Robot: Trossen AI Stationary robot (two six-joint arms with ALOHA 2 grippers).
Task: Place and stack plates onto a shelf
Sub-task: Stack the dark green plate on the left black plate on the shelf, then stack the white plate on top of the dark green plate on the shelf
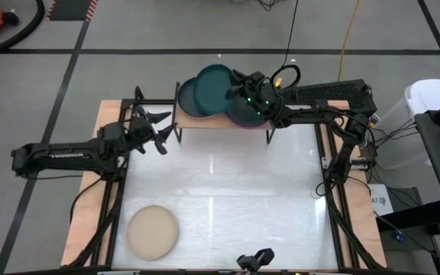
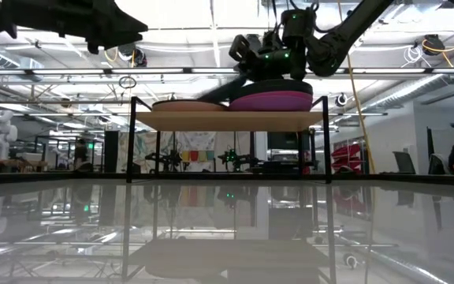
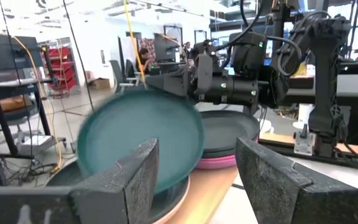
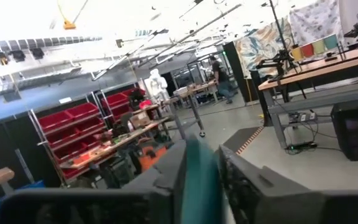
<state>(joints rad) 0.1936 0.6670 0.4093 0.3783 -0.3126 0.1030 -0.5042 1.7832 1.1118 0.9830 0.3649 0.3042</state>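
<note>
The low wooden shelf stands at the table's far edge. On its left half lies a stack with a charcoal plate on top and a salmon pink plate at the bottom. On its right half lies a stack of pink and purple plates with a charcoal plate on top. My right gripper is shut on a dark teal plate, which is tilted over the left stack. My left gripper is open and empty, just left of the shelf. A beige plate lies flat on the table at the near left. My right gripper pinches the teal plate's rim between its two fingers, on the side toward the right stack. The fingers come from the table's right. The plate is tilted, its held edge high and its opposite edge low over the left stack. I cannot tell whether that low edge touches the stack.
The white table top stretches from the shelf to the near edge. Black frame rails run along the table's left and right sides. The low-view camera mount sits at the near edge.
</note>
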